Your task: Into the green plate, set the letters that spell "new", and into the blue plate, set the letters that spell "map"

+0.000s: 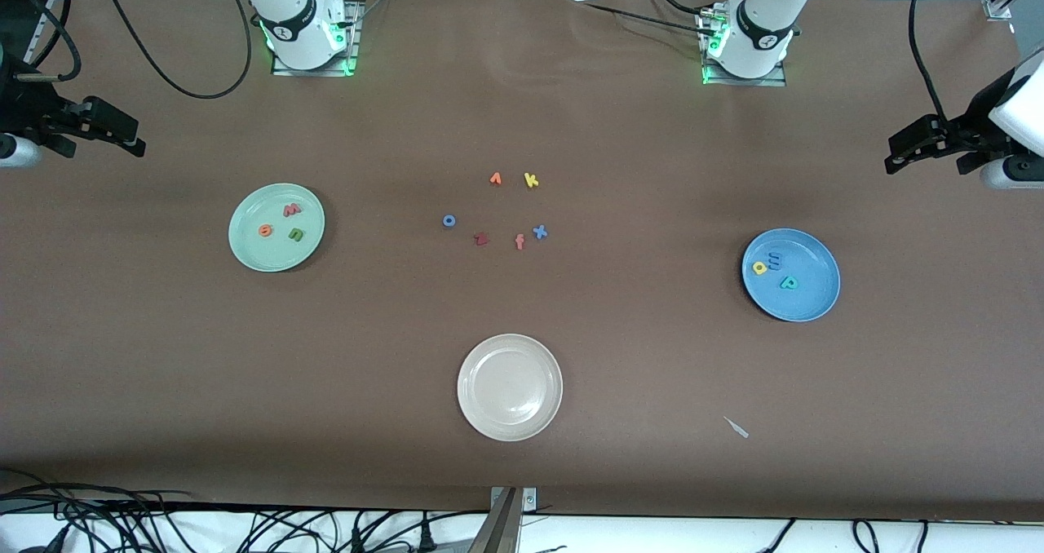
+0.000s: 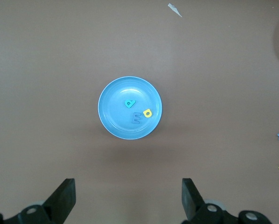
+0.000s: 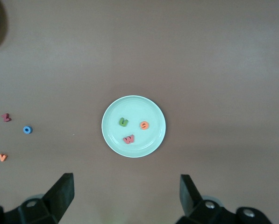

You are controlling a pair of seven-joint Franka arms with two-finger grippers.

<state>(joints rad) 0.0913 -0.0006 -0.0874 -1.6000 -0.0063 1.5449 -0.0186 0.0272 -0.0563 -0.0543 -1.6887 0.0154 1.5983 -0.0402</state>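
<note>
Sorted letters rest on 2 plates as both grippers hang wide open and empty.

The beige plate (image 1: 510, 387) lies nearest the front camera. Farther from the camera than it, toward the right arm's end, the green plate (image 1: 276, 227) holds the green n (image 1: 294, 234), orange e (image 1: 265, 230) and salmon-pink w (image 1: 291, 210). Toward the left arm's end, the blue plate (image 1: 790, 275) holds the blue m (image 1: 774, 260), yellow a (image 1: 759, 268) and teal p (image 1: 788, 283). Between the 2 plates and farther from the camera than the beige plate, 6 spare letters (image 1: 519, 241) lie loose on the table (image 1: 163, 357). The left gripper (image 2: 129, 195) and right gripper (image 3: 126, 192) hang high at their own ends, fingers spread, gripping nothing.
</note>
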